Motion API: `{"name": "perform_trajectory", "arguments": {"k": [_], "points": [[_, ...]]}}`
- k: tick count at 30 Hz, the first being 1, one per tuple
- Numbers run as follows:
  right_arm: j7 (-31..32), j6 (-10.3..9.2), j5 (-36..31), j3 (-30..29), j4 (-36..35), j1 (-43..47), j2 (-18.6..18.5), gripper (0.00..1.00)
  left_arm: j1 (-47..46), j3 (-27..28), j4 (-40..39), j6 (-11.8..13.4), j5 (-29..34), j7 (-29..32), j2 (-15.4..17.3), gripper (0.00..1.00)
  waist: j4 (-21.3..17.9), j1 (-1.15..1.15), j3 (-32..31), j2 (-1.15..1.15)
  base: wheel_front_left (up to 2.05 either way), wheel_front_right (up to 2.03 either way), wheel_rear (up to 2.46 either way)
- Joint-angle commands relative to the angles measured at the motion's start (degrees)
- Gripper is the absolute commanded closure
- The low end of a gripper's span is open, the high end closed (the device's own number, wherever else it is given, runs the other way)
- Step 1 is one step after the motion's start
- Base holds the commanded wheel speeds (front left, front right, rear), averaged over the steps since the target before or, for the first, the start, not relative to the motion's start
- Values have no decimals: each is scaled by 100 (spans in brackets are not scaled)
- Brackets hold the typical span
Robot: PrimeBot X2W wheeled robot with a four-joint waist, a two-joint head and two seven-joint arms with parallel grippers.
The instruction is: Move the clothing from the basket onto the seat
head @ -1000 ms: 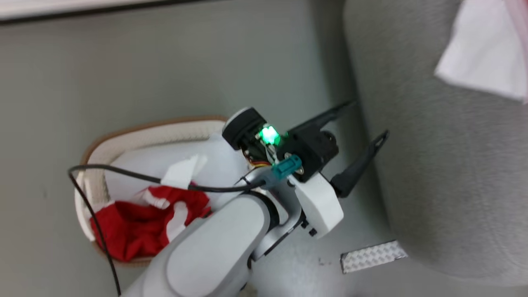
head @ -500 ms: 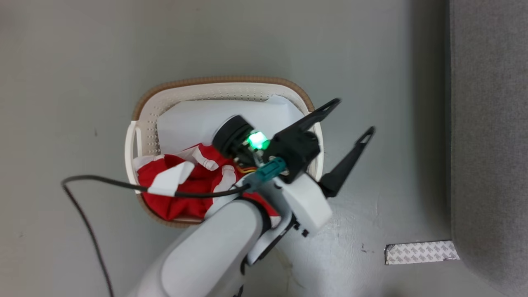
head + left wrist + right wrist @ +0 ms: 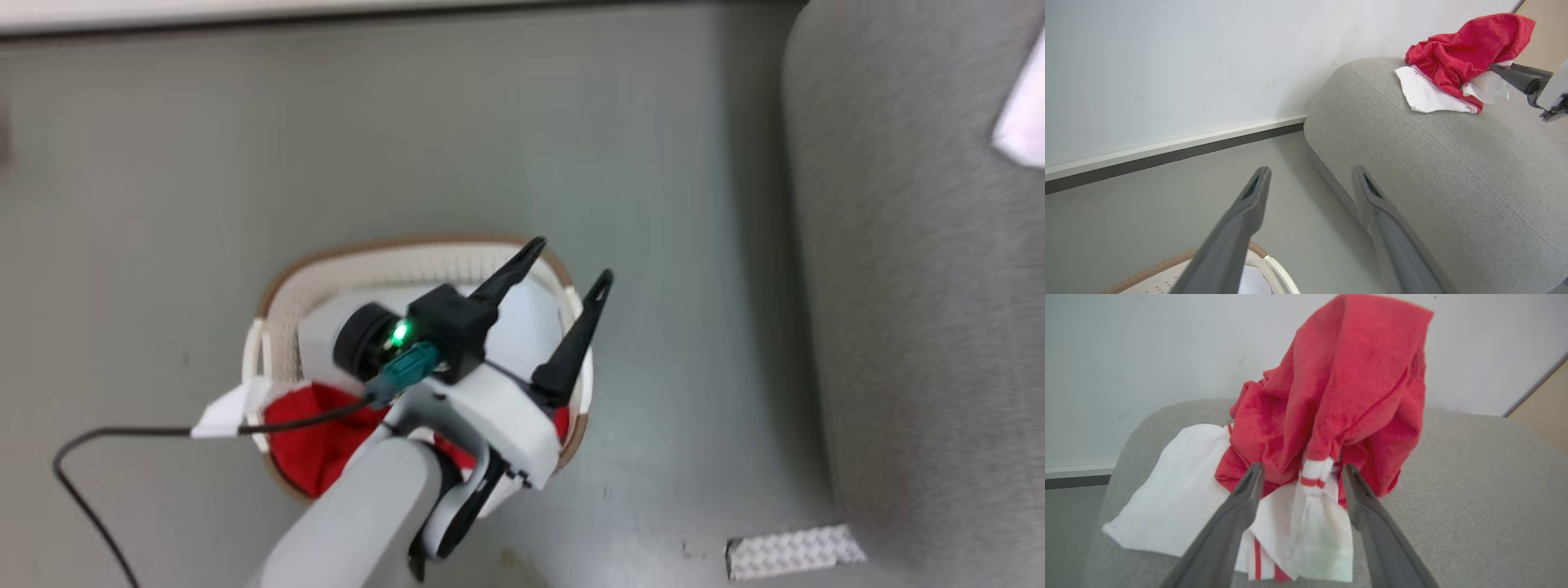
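The left gripper [image 3: 569,263] is held spread above the basket [image 3: 392,249], where a red garment [image 3: 314,449] is seen. The right gripper [image 3: 1302,470] is spread astride a red-and-white jersey [image 3: 1347,388] laid on the grey sofa [image 3: 1474,498].

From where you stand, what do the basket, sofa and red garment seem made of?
The basket looks like moulded plastic, matte cream, with punched holes. The sofa seems woven fabric upholstery: grey, visible weave. The garment is probably a soft knit, red and white; it creases and drapes.
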Motion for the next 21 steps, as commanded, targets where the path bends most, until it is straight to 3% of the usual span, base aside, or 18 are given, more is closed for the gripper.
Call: {"name": "perform_trajectory", "arguments": {"k": [1, 6, 14, 21], "points": [[-17, -14, 52, 0, -319, 481, 37, 0, 194, 70, 56, 41, -130, -135, 31, 0, -144, 1, -550, 0, 0, 0, 0], [-18, -14, -176, -245, -1596, 1877, 277, 0, 705, 336, 299, 165, -429, -527, 119, 0, -74, 1, -1258, 0, 0, 0, 0], [-10, -14, -798, -545, -3698, 3774, 1080, 0, 1637, 753, 902, 416, -746, -1202, 309, 0, 268, 1, -2306, 0, 0, 0, 0], [-10, -14, -966, -388, -4740, 5015, 1828, 0, 2438, 1120, 1343, 473, -855, -1619, 446, 0, 615, 1, -3058, 0, 0, 0, 0]]}}
